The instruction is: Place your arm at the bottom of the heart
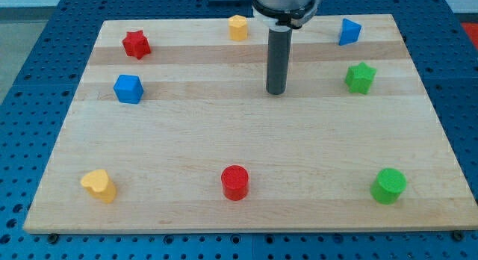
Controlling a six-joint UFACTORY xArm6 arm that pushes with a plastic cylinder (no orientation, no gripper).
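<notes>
The yellow heart block [99,185] lies near the bottom left corner of the wooden board [246,140]. My tip [276,92] touches the board in the upper middle, far up and to the right of the heart. It touches no block. The nearest blocks to my tip are the yellow hexagon-like block [237,27] up-left and the green star [360,78] to the right.
A red star [136,44] and a blue cube [128,89] sit at the upper left. A blue block [348,31] sits at the upper right. A red cylinder [234,182] is at the bottom middle and a green cylinder [388,185] at the bottom right.
</notes>
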